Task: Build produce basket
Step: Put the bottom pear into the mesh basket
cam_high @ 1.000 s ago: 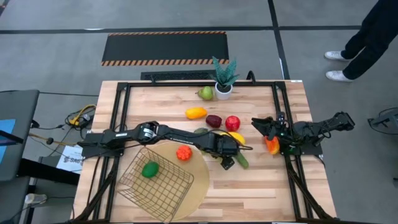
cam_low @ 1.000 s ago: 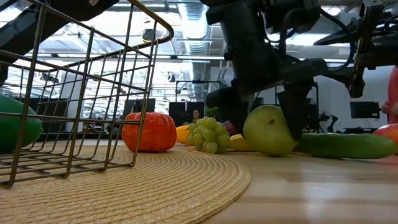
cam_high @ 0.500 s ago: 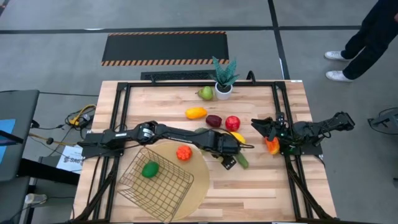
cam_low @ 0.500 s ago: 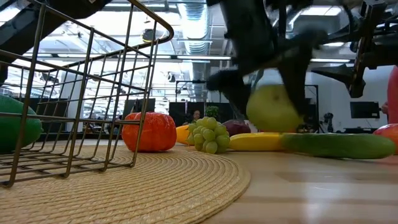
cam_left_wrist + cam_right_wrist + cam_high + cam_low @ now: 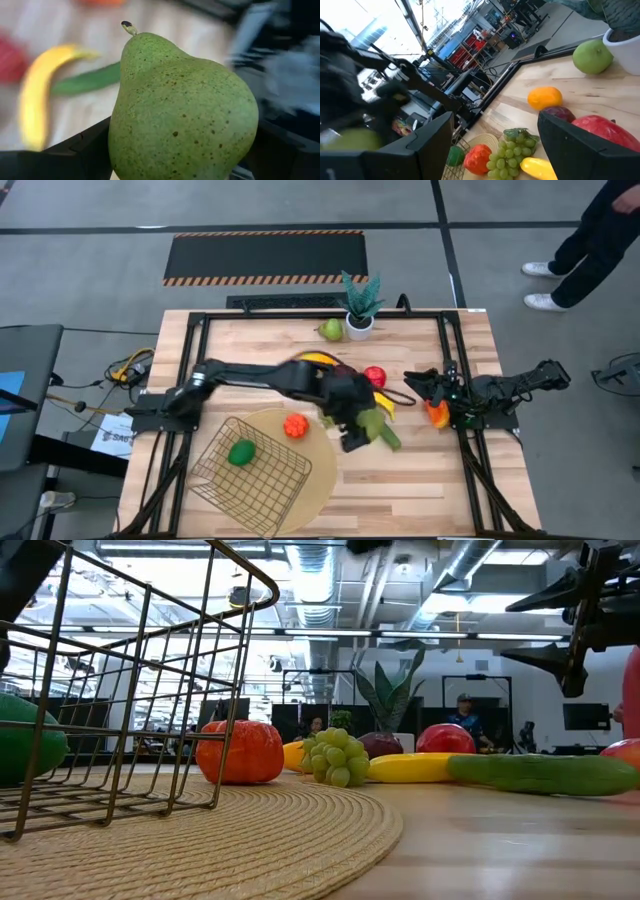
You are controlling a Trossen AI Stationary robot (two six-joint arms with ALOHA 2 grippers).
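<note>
My left gripper [image 5: 362, 430] hangs above the middle of the table, shut on a green pear [image 5: 371, 423], which fills the left wrist view [image 5: 182, 110]. Below it lie the cucumber [image 5: 387, 436], banana [image 5: 381, 401] and red apple [image 5: 375, 376]. Green grapes [image 5: 335, 755] rest at the mat's edge. The golden wire basket [image 5: 250, 475] stands on the round mat, with a green fruit [image 5: 241, 452] lying in it. My right gripper [image 5: 422, 380] waits open over the table's right side, next to a red-orange mango [image 5: 437, 414]. My left gripper pinches the pear's wide lower body [image 5: 125, 145] between its two fingers [image 5: 82, 147], one on each flank. The stem end [image 5: 129, 27] points away from the wrist. The pear is lifted clear of the table, above what the low view takes in.
A red-orange fruit [image 5: 295, 425] sits on the tan mat [image 5: 320, 470]. Another pear [image 5: 331, 330] lies beside the potted plant [image 5: 360, 305] at the far edge. An orange-yellow fruit [image 5: 315, 359] and a dark one [image 5: 560, 114] lie mid-table. A person's legs [image 5: 585, 240] stand beyond the far right corner.
My left gripper, its fingers around the pear on the table beside the cucumber a second ago, has lifted the pear straight up, out of the low view. The left arm has risen with it. The cucumber and banana have stayed where they were.
</note>
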